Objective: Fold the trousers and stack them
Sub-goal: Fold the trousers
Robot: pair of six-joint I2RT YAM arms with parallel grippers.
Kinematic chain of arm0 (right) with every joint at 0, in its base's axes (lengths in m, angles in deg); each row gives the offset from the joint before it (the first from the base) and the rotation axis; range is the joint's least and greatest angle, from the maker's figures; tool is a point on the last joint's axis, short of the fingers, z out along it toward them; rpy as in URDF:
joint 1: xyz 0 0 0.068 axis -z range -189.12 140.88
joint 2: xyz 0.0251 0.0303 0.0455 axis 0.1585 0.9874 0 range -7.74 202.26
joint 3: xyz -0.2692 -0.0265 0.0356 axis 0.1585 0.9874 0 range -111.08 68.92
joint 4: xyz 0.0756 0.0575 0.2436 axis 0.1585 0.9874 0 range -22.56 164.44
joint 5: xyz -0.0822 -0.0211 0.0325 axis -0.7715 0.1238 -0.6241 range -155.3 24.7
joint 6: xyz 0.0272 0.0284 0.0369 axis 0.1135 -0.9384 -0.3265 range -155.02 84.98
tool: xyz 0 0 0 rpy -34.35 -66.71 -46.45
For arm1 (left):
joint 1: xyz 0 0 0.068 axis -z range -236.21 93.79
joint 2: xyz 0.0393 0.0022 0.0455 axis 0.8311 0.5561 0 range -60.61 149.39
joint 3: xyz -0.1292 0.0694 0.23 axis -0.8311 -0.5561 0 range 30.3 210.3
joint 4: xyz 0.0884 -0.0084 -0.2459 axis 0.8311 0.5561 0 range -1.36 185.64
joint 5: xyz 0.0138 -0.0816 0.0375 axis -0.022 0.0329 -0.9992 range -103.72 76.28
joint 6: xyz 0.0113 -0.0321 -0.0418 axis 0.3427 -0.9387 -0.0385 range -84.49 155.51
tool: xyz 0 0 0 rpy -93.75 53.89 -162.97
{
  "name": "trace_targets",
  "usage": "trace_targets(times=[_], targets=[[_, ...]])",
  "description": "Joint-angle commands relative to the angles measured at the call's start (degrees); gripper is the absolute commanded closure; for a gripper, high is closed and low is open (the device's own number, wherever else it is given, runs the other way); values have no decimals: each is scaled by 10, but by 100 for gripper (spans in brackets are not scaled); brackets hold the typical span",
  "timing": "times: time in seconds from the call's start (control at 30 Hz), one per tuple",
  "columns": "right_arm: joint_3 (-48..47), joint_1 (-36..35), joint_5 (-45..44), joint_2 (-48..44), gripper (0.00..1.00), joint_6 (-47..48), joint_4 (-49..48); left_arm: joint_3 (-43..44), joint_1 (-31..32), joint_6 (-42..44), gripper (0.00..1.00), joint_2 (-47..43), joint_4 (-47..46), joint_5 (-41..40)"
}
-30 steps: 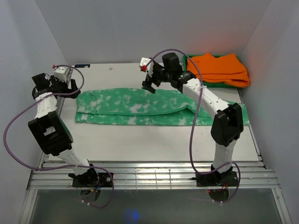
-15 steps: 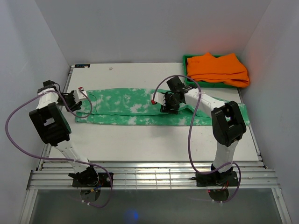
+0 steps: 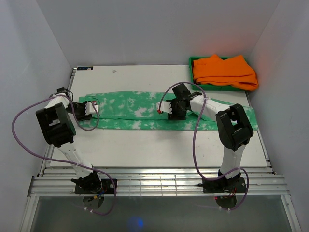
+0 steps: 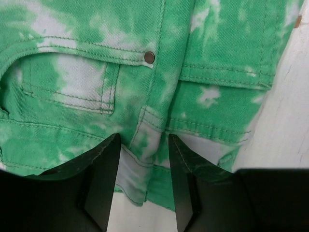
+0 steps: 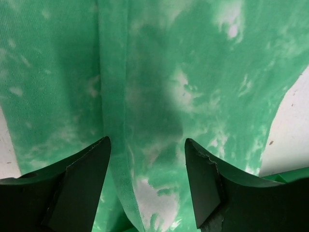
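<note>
The trousers (image 3: 130, 108), green with white blotches, lie flat and stretched left to right across the table. My left gripper (image 3: 91, 108) is low at their left, waist end. In the left wrist view its jaws (image 4: 143, 140) are partly open astride the waistband edge of the trousers (image 4: 203, 48), near a pocket rivet, with bare table below. My right gripper (image 3: 166, 108) is down on the middle of the legs. In the right wrist view its jaws (image 5: 147, 142) stand apart over a raised ridge in the trousers (image 5: 193, 72). Neither is pinching the cloth.
A green tray (image 3: 191, 67) at the back right holds folded orange garments (image 3: 224, 71). White walls close in on the left, back and right. The purple cables (image 3: 29, 113) loop beside both arms.
Both arms have dropped from above onto the trousers, the left onto the waist end, the right onto the middle. Both pairs of jaws have narrowed from wide open.
</note>
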Motion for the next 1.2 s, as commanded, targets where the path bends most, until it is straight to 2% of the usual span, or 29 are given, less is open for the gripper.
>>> trace_targets(times=[0.0, 0.1, 0.23, 0.3, 0.43, 0.47, 0.53, 0.57, 0.63, 0.67, 0.7, 1.07, 1.13, 1.17], targets=[[17, 2, -9, -5, 31, 39, -7, 3, 1, 36, 47, 4, -15, 1], [26, 2, -9, -14, 31, 49, -10, 4, 3, 39, 50, 12, -19, -7], [34, 5, -28, -10, 33, 65, -19, 6, 2, 40, 61, 11, -22, -6], [35, 10, -25, -16, 33, 68, -18, 6, 2, 39, 64, 7, -22, -1], [43, 15, -19, -37, 25, 80, -20, 2, 2, 40, 73, -5, -21, 8], [47, 15, -23, -37, 29, 83, -31, 2, 3, 38, 79, -6, -21, 12], [50, 15, -41, -32, 36, 89, -43, 4, 3, 34, 84, -7, -20, 16], [50, 15, -46, -27, 49, 91, -47, 4, 2, 35, 87, -11, -20, 16], [48, 16, -53, -25, 64, 90, -55, 7, 3, 30, 96, -14, -20, 19], [47, 16, -54, -26, 87, 88, -55, 12, 2, 25, 98, -20, -20, 26], [42, 18, -54, -30, 92, 85, -55, 14, 2, 11, 100, -24, -20, 29], [61, 51, -39, -92, 92, 85, -32, 1, -4, 4, 100, -83, -13, 38], [62, 57, -32, -95, 92, 84, -28, -1, -4, 2, 94, -86, -13, 40], [62, 57, -30, -94, 92, 82, -27, -2, -4, 1, 84, -86, -13, 38]])
